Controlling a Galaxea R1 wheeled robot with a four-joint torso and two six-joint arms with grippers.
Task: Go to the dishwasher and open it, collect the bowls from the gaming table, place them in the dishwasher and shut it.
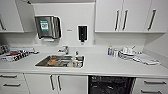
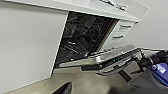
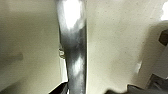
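The dishwasher [image 1: 110, 85] is seen open at lower right of the head view — beneath a counter [image 1: 105, 65] bearing a sink [image 1: 60, 61] and dishes [image 1: 127, 53] — while neither gripper's state can be told.

We are in a small shared kitchen, of the office kind — a long white counter [image 1: 105, 65] carries a steel sink [image 1: 61, 61] with a tap [image 1: 65, 49]. On the wall above we see a steel paper towel dispenser [image 1: 48, 27] and a dark soap dispenser [image 1: 82, 33], between white wall cabinets [image 1: 125, 16]. Washed dishes [image 1: 127, 52] stand at the right, and below the counter a dishwasher [image 1: 110, 85] is open — its dark racks show.
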